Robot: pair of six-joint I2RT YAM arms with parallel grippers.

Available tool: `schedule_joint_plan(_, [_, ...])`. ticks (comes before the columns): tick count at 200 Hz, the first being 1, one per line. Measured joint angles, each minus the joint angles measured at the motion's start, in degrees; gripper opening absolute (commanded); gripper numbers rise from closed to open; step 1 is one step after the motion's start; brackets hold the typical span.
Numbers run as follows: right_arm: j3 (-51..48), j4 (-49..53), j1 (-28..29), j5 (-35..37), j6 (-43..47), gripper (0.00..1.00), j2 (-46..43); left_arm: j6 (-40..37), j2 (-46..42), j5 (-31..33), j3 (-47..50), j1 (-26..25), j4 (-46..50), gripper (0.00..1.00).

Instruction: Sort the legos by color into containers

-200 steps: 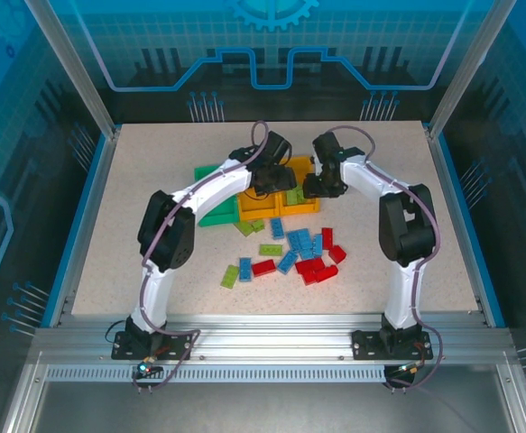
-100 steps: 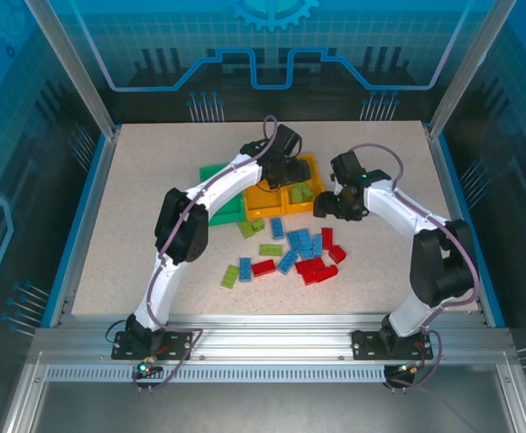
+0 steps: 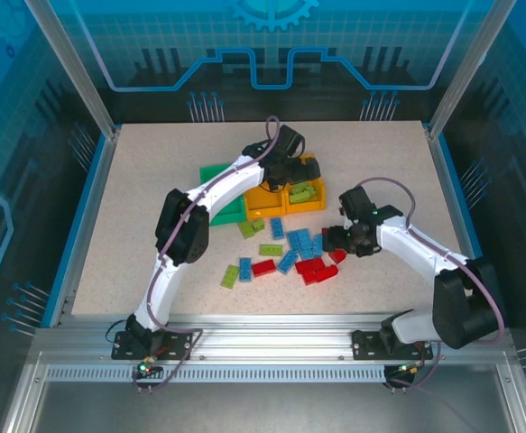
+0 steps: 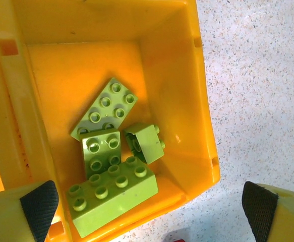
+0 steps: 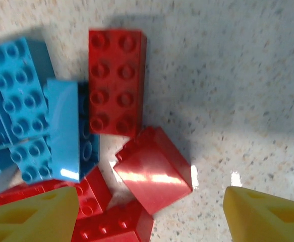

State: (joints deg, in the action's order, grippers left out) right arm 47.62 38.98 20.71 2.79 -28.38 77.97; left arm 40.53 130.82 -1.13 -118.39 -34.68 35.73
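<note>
Three containers stand in a row: a green bin (image 3: 216,215) and two orange bins (image 3: 261,200). The right orange bin (image 4: 177,65) holds several lime legos (image 4: 111,194). My left gripper (image 4: 149,209) hangs open above that bin with nothing between its fingers. Loose legos lie in front of the bins: lime (image 3: 271,250), blue (image 3: 299,242) and red (image 3: 312,269). My right gripper (image 5: 147,212) is open just above the red pile. Between its fingers (image 5: 31,214) lies a red brick on its side (image 5: 154,174). A long red brick (image 5: 116,83) and blue bricks (image 5: 20,96) lie beside it.
A raised blue rim (image 3: 87,216) borders the speckled table, with metal posts (image 3: 69,63) at the back corners. The left arm (image 3: 183,225) reaches over the green bin. The right arm (image 3: 425,257) lies low along the right side.
My right arm has swung from the bins toward me, over to the red bricks, and its jaws have opened. The left gripper shifted right over the orange bin and opened wide.
</note>
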Motion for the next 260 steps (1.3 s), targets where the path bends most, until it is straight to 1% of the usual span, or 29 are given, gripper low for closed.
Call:
schedule_joint_plan(47, [-1.2, 0.3, 2.9, 1.9, 0.5, 0.7, 0.3, 0.0, -4.3, -0.2, 6.4, -0.5, -1.2, 0.99])
schedule_joint_plan(87, [-0.3, 0.3, 2.9, 4.5, 2.8, 0.68, 5.7, 0.0, -14.3, -0.2, 18.2, -0.7, -2.6, 0.99])
schedule_joint_plan(139, [2.6, 0.2, 2.9, 5.7, 4.2, 0.62, 10.7, 0.0, -25.2, -0.2, 29.3, -0.7, -5.4, 0.99])
schedule_joint_plan(158, [4.0, -0.1, 2.9, 5.7, 4.6, 0.57, 12.0, 0.0, -27.8, 0.0, 32.3, -0.7, -5.6, 0.99])
schedule_joint_plan(190, [6.1, 0.0, 2.9, 5.9, 4.9, 0.44, 15.3, -0.2, -30.9, 1.0, 35.6, -0.7, -5.6, 0.99])
schedule_joint_plan(216, [6.4, 0.5, 2.9, 6.3, 4.6, 0.43, 16.0, -0.2, -33.2, 1.5, 37.8, -0.2, -5.6, 0.99])
schedule_joint_plan(245, [6.0, 1.0, 2.9, 6.9, 4.2, 0.33, 15.3, -0.2, -35.1, 1.9, 39.8, 0.5, -5.6, 0.99])
schedule_joint_plan(260, [5.3, 1.3, 2.9, 7.3, 3.7, 0.31, 14.2, -0.2, -35.8, 2.0, 40.8, 0.8, -5.6, 0.99])
